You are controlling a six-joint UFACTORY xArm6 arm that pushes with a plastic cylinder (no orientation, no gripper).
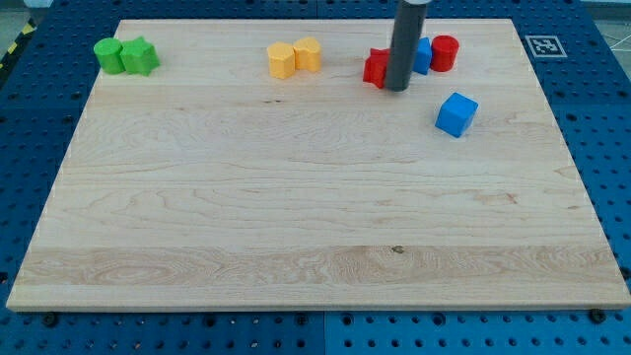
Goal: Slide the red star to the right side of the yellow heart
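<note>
The red star (376, 67) lies near the view's top, just right of centre, partly hidden by my rod. My tip (397, 88) sits at the star's right edge, touching or almost touching it. Two yellow blocks stand to the star's left: one (282, 60) and a second (308, 53) right beside it; I cannot tell which is the heart. The gap between the right yellow block and the red star is about one block wide.
A blue block (423, 55) is partly hidden behind the rod, with a red cylinder (445, 52) to its right. A blue cube (456, 114) lies lower right of my tip. Two green blocks (108, 55) (140, 56) sit at the top left.
</note>
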